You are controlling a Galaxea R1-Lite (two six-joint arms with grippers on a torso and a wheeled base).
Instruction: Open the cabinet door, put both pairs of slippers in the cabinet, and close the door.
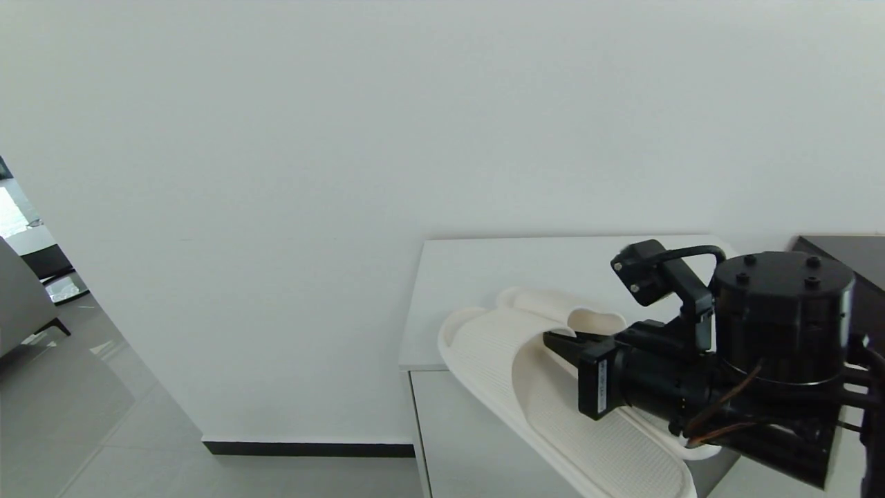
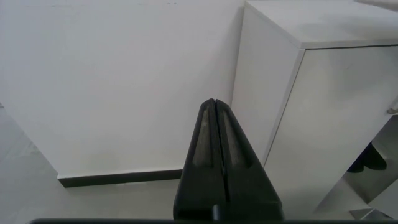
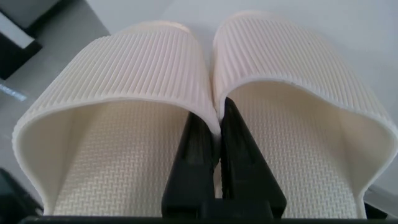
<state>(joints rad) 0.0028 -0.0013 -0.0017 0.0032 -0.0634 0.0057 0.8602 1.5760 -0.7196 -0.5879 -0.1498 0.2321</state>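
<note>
The right claw [image 1: 563, 342] is sitting at about 4 o'clock in the head view and is holding a pair of cream ribbed slippers [image 1: 498, 360]. Its two fingers are pinching narrowly on the neighbouring inner edges of the two uppers, so both slippers are hanging side by side from one grip. Their toes are pointing away from the claw, toward roughly 10 o'clock, and their soles are tilting down toward 5 o'clock.

The slippers are hovering over the front left corner of the white cabinet [image 1: 525, 270], which is standing against the white wall [image 1: 346, 138] at 4 o'clock. I cannot tell whether they are touching the cabinet top. The head view is not letting me tell whether the door is open.

The left claw [image 2: 215, 109] is holding nothing, with its fingers pressing flat together. It is pointing toward the wall and the dark baseboard [image 2: 118, 178], with the cabinet just beside it.

Grey floor tiles [image 1: 104, 429] are spreading out at 8 o'clock, and a dark piece of furniture [image 1: 847, 252] is standing beside the cabinet at 3 o'clock.
</note>
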